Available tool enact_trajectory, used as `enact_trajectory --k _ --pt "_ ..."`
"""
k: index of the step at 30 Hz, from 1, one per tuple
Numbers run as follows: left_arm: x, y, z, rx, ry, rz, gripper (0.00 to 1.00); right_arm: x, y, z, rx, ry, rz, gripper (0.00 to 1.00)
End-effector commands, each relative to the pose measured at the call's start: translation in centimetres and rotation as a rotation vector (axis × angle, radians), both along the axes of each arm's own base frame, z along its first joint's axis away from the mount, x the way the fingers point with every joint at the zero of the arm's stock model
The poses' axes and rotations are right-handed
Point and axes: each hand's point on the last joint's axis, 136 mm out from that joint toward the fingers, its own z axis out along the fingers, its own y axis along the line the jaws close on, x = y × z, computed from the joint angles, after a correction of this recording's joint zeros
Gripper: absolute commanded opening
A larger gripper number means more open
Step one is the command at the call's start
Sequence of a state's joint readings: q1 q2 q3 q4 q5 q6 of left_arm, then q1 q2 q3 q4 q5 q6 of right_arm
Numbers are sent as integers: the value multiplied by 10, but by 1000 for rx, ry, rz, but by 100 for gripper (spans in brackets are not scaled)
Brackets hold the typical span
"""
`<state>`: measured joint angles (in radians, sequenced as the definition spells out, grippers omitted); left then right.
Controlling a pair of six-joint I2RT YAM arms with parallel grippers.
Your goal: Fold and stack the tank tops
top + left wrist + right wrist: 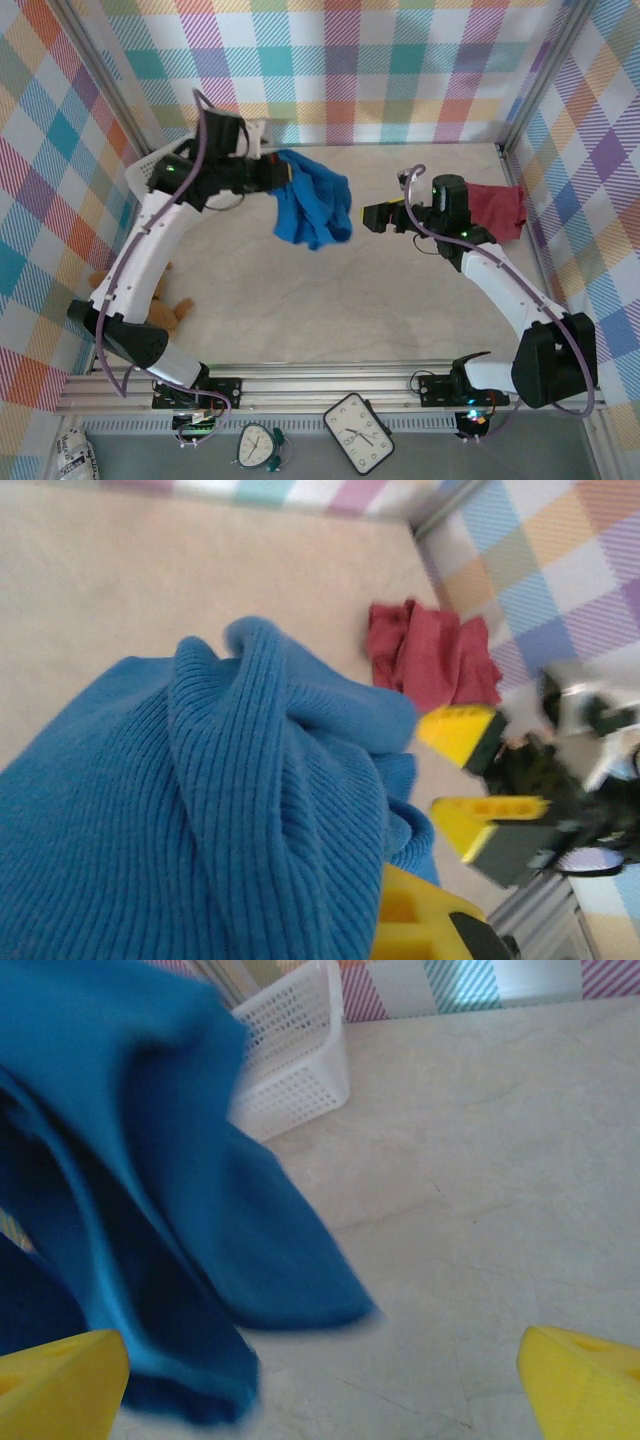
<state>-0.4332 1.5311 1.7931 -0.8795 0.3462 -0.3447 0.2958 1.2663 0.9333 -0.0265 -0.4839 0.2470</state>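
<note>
Holding blue tank top [313, 208] bunched above the surface [300, 300], left hand [268, 177] pinching it, right hand [375, 216] spread nearby; pre-fold step, next likely needs right catching a free edge.

Robot lab test booth: plaid cloth walls [400, 60] enclosing an aluminium-framed table [400, 320].

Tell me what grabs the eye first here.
The blue top stands out first, hanging bunched from the shut left gripper above the table, left of centre. Next is the right gripper, wide open, holding nothing and pointed at the cloth from the right. A red top lies crumpled at the far right, behind that arm.
</note>
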Motion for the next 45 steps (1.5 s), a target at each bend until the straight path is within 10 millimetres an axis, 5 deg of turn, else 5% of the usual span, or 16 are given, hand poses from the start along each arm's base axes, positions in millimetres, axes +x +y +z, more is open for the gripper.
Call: enact_trajectory --k 1,6,10,15,19,25,30,37,45 --pt "5 -39 -60 -105 152 8 0 -21 -1 -9 -16 20 38 99" --pt "5 -65 -178 45 322 3 20 -41 -10 -49 -33 124 6 96" --pt "29 -19 -233 279 339 160 41 -54 -8 -81 -74 203 -21 92" --pt "33 10 -215 349 278 224 59 -64 0 -106 -147 245 -55 89" --pt "2 17 -200 319 285 202 63 -73 19 -123 -170 264 -31 83" --pt "-66 15 -238 299 393 164 67 -71 54 -141 -209 252 50 76" --pt "-99 6 -267 290 444 137 67 -58 72 -149 -275 221 75 68" --pt "-101 -4 -293 276 458 103 63 -50 95 -165 -318 200 107 60" --pt "-94 -11 -319 333 484 57 50 -41 94 -185 -391 209 74 40"
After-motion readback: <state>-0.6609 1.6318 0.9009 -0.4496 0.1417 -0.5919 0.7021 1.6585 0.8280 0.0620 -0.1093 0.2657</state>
